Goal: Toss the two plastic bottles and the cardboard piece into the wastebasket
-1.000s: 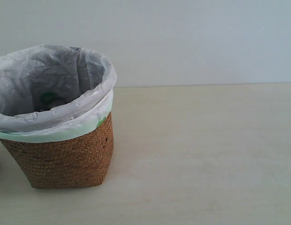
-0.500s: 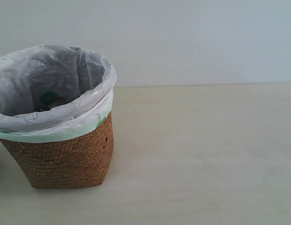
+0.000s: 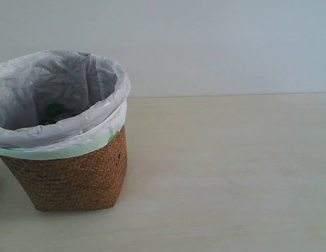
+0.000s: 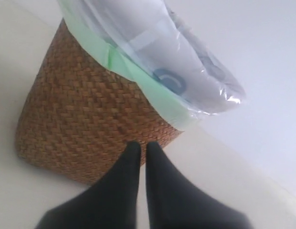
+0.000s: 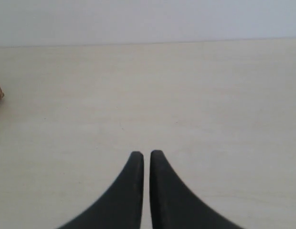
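Change since a second ago: nothing at all, folks, basket and bench sit exactly as they did.
Left claw (image 4: 142,147): tips pressed together, pinching nothing, held well above the bench and pointing toward the wastebasket (image 3: 73,178) from some way off.
Right claw (image 5: 146,155): also pressed together and empty, hanging over bare bench (image 3: 231,173), well apart from the basket.
Bench: no bottle and no cardboard piece anywhere on the part we can see.
Wastebasket: upright at the left, liner bag (image 3: 100,131) folded over the rim.
Inside: a green patch (image 3: 53,110) shows against the liner, possibly the green-labelled bottle; too blurred to call.
Two plastic bottles, cardboard piece: not visible as such in any view.
Progress: looks finished or nearly so; the basket's depths are hidden, so I can't confirm all three went in.
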Controlling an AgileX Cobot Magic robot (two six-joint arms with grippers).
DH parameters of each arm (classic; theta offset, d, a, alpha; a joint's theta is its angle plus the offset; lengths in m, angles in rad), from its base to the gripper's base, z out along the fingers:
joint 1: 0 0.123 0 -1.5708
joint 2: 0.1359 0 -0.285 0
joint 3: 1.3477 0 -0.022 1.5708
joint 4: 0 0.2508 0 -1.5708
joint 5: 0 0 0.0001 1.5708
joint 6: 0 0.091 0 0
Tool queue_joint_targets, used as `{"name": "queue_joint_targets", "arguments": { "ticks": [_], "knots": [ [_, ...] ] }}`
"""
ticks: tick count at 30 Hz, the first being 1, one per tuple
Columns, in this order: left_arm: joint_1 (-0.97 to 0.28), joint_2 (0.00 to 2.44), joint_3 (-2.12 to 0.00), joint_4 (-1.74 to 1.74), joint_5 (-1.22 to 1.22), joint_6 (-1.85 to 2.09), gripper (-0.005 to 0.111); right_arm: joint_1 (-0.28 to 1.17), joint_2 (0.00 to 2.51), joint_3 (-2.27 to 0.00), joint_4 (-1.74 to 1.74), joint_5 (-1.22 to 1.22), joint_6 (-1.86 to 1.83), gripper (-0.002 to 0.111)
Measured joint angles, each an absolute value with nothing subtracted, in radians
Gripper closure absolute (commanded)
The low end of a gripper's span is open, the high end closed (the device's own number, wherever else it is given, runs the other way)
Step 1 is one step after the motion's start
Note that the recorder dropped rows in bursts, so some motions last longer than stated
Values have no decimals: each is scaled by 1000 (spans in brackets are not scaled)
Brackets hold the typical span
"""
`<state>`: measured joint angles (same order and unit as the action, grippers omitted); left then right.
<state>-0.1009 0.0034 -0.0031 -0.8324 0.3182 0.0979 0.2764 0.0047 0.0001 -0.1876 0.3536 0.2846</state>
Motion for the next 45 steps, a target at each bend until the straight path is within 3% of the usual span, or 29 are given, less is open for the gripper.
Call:
{"name": "queue_joint_targets", "arguments": {
  "ticks": [23, 28, 34, 38, 42, 45],
  "knots": [
    [-101, 3, -8, -1205, 149, 114, 103, 276, 5, 0, -188, 355, 285, 107],
    [-101, 57, -149, -1142, 116, 174, 103, 276, 5, 0, -188, 355, 285, 107],
    [-101, 411, -498, -765, 313, 67, 103, 276, 5, 0, -188, 355, 285, 107],
    [-99, 639, -773, -151, 633, -319, 103, 276, 5, 0, -188, 355, 285, 107],
    [-93, 715, -949, 349, 937, -587, 103, 276, 5, 0, -188, 355, 285, 107],
    [-93, 738, -1066, 474, 1074, -524, 103, 276, 5, 0, -188, 355, 285, 107]
  ]
}}
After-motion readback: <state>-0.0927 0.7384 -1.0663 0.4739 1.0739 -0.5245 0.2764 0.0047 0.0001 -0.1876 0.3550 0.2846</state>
